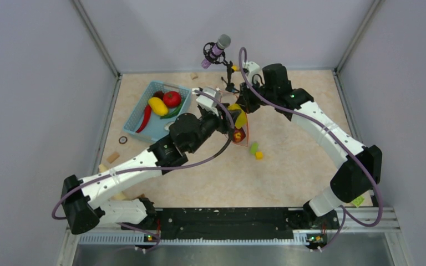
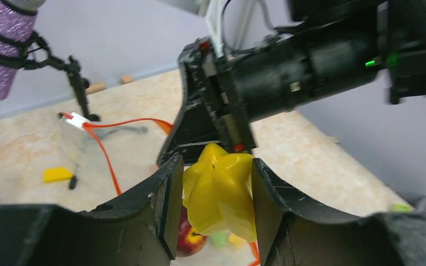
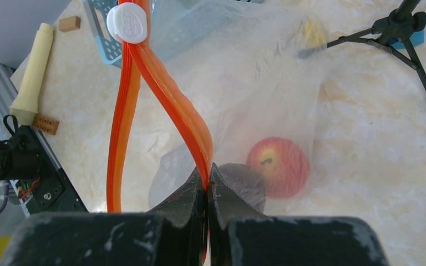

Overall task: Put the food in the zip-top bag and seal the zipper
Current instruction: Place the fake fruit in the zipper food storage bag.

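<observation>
Zipper [image 3: 169, 105] pinched in your shut right gripper [image 3: 207, 185] holds the zip-top bag [image 3: 266, 83] open for the yellow fruit [image 2: 219, 194] clamped in your left gripper [image 2: 216, 169].

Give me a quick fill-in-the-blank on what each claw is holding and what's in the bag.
The left claw holds a ____ star-shaped fruit.
The right claw pinches the zip-top bag by its orange-red ____.
The red apple lies ____ that bag.
Missing: yellow; zipper; inside.
</observation>
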Robot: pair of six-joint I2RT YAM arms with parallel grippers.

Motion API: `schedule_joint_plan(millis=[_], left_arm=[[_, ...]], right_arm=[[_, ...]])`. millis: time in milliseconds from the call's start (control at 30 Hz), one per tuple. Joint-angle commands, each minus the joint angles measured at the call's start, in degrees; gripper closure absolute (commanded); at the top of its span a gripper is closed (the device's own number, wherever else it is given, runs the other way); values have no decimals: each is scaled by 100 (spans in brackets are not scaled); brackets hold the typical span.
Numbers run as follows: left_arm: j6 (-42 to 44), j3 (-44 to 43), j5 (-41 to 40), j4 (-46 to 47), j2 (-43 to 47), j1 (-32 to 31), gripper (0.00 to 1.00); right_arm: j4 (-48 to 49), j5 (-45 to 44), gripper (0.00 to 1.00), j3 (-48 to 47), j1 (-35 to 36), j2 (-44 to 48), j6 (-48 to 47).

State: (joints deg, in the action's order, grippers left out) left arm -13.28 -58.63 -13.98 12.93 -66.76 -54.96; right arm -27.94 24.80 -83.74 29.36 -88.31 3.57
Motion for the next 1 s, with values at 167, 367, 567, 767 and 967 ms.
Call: schedule_joint_plan(millis=[167, 367, 567, 767, 967], left_arm=[[861, 72, -1332, 804, -443, -32, 100], [966, 154, -1452, 816, -465, -47, 100], [1120, 160, -1118, 504, -144, -138, 100], [1284, 393, -1364, 444, -9, -307, 100], [1243, 476, -1550, 294, -165, -339, 87]], right_arm=[[51, 431, 100, -194, 52, 219, -77], [12, 1351, 100, -99, 52, 440, -4], [-34, 2103, 100, 56, 99, 689, -11], [-225, 2445, 100, -60, 100, 569, 84], [-322, 2211, 100, -213, 98, 339, 125]])
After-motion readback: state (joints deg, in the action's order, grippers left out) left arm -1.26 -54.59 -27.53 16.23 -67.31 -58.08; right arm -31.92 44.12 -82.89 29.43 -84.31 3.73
